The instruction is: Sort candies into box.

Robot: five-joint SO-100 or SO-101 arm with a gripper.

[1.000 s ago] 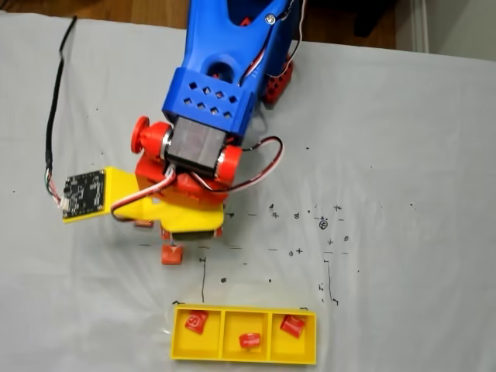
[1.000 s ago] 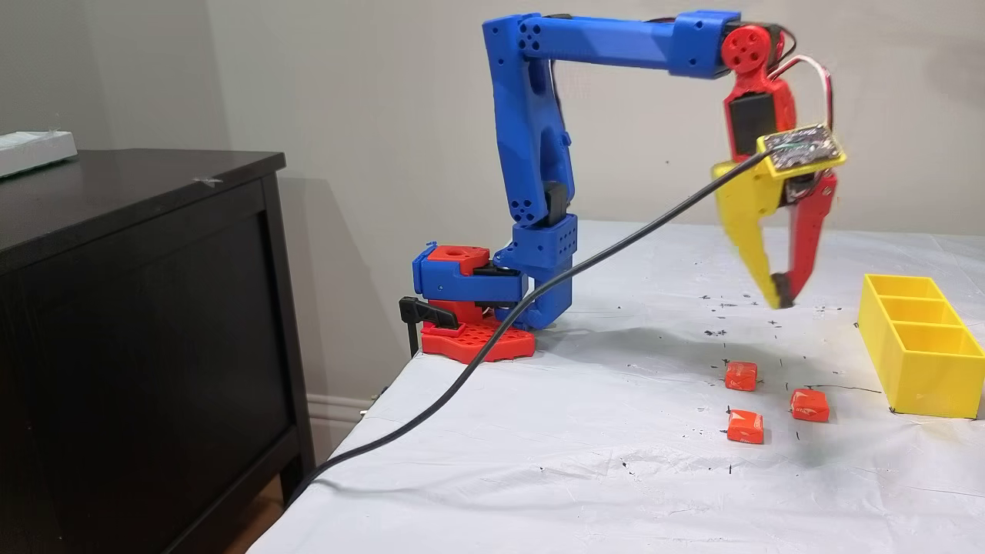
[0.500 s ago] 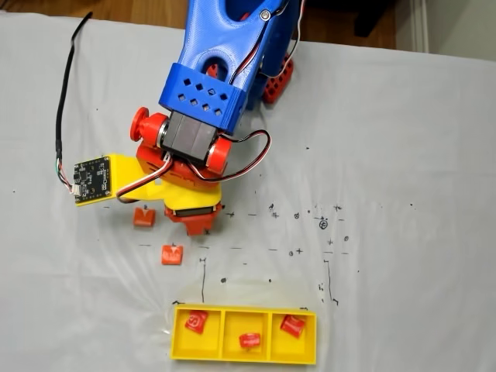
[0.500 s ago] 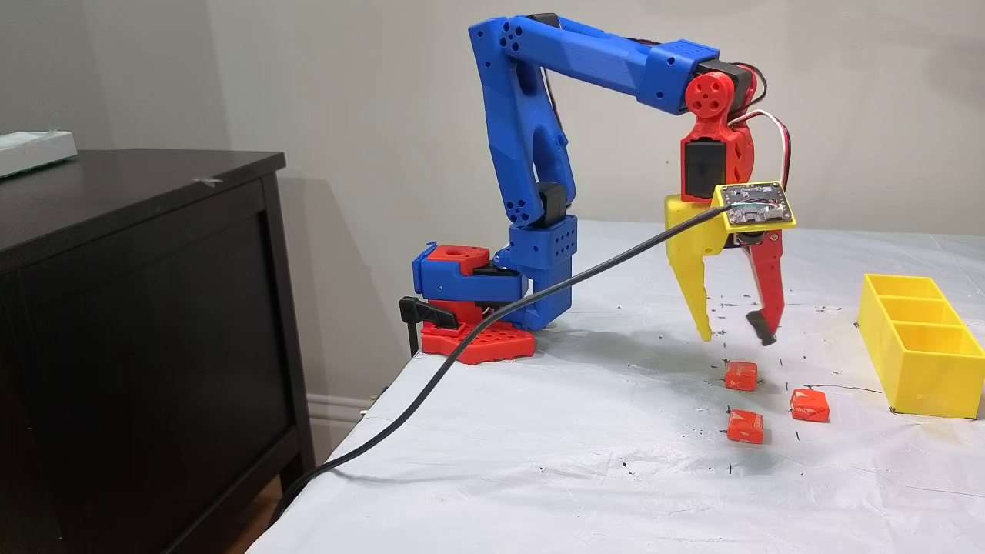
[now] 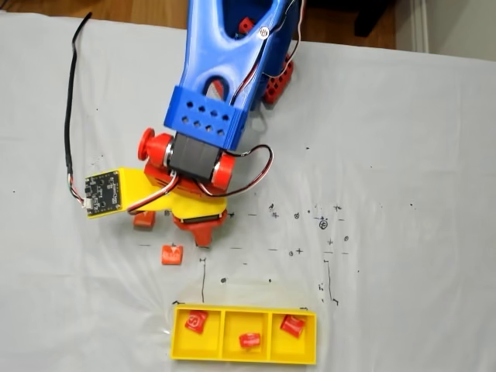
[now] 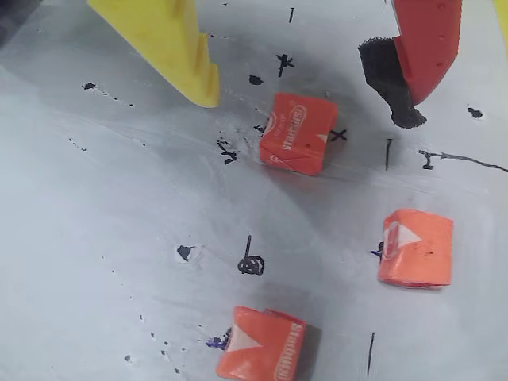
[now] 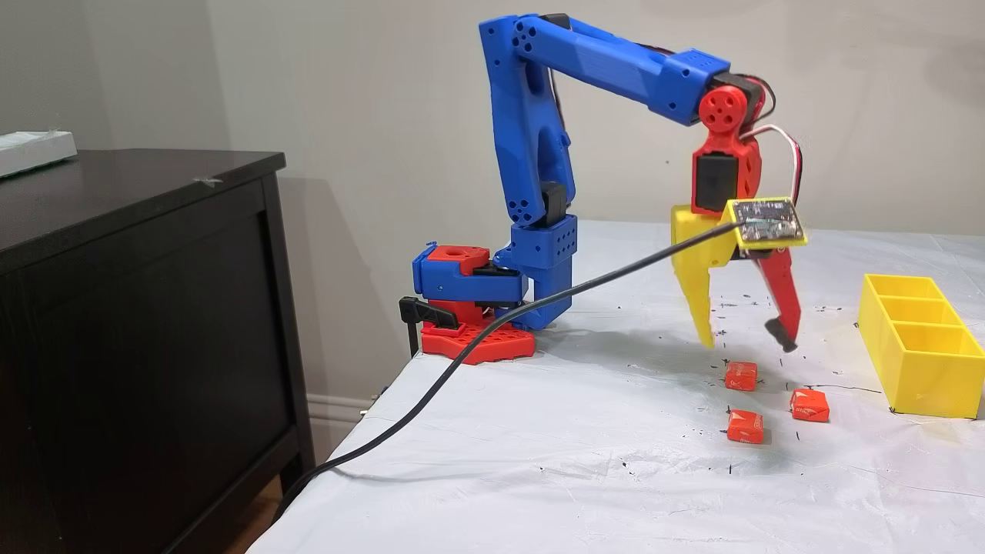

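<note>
Three orange-red candies lie loose on the white cloth: one (image 6: 295,132) close under the fingers, one (image 6: 416,248) to its right and one (image 6: 262,344) at the bottom of the wrist view. The side fixed view shows them as well, the first (image 7: 740,375) right below the gripper (image 7: 746,344). My gripper (image 6: 308,107) is open and hangs just above that candy, yellow finger (image 6: 171,44) on one side and red finger (image 6: 425,48) on the other, touching nothing. The yellow box (image 5: 244,359) holds one candy (image 5: 195,321) in each of its three compartments.
The blue arm (image 7: 539,154) reaches out from its red and blue base (image 7: 469,308) at the table's back. A black cable (image 7: 462,369) runs from the wrist camera board off the table edge. A dark cabinet (image 7: 138,308) stands beside the table. Black pen marks dot the cloth.
The gripper went from shut to open and came down and back toward the base, so it now hangs over the nearest loose candy. The candies and box have not moved.
</note>
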